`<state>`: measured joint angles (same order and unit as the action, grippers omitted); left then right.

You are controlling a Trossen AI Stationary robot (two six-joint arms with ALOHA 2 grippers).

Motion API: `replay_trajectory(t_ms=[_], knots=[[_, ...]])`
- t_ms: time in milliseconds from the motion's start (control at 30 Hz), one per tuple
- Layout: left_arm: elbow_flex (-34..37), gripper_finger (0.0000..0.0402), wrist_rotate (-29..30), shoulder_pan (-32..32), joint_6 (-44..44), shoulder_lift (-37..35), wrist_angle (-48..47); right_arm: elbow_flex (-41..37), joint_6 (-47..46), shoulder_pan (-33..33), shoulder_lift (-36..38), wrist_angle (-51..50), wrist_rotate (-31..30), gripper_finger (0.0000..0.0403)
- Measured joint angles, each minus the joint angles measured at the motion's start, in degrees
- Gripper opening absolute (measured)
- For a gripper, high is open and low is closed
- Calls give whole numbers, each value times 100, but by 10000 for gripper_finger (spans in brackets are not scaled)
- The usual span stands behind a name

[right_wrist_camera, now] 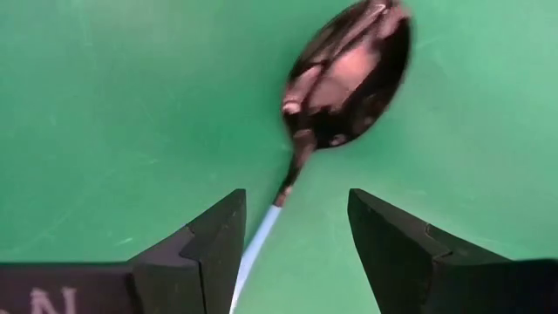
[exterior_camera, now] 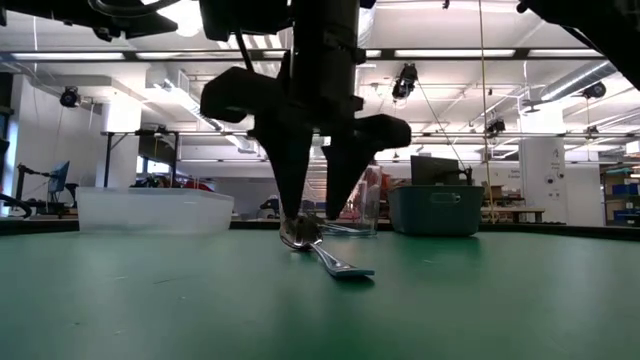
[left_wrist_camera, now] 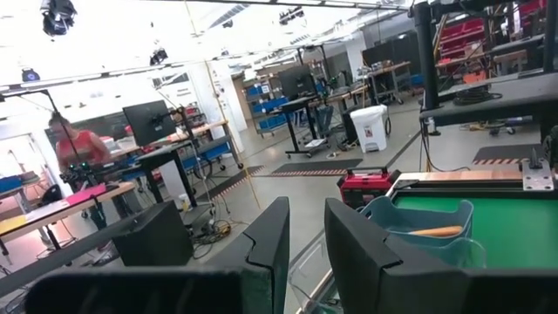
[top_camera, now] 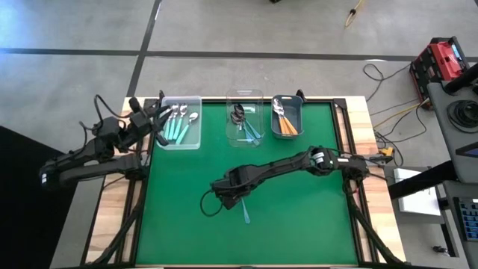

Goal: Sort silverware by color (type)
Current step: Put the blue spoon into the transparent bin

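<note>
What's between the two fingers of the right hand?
The spoon's thin blue handle runs between the open right hand's fingers, seen in the right wrist view.

The right arm is stretched leftward across the middle of the table, its wrist bent downward, with the right gripper (right_wrist_camera: 295,235) about half open. The left arm is held at the far-left corner, the left gripper (left_wrist_camera: 305,231) narrowly parted.
</note>
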<state>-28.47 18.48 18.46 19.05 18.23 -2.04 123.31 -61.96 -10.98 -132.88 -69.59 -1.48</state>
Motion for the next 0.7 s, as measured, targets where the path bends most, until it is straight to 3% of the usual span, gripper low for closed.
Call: replay_trajectory(t_ms=[433, 700], knots=[[2, 58, 0, 0, 15, 5, 5, -609, -110, 5, 3, 745, 193, 190], [2, 58, 0, -4, 15, 5, 17, -726, -95, 17, 24, 735, 243, 109]])
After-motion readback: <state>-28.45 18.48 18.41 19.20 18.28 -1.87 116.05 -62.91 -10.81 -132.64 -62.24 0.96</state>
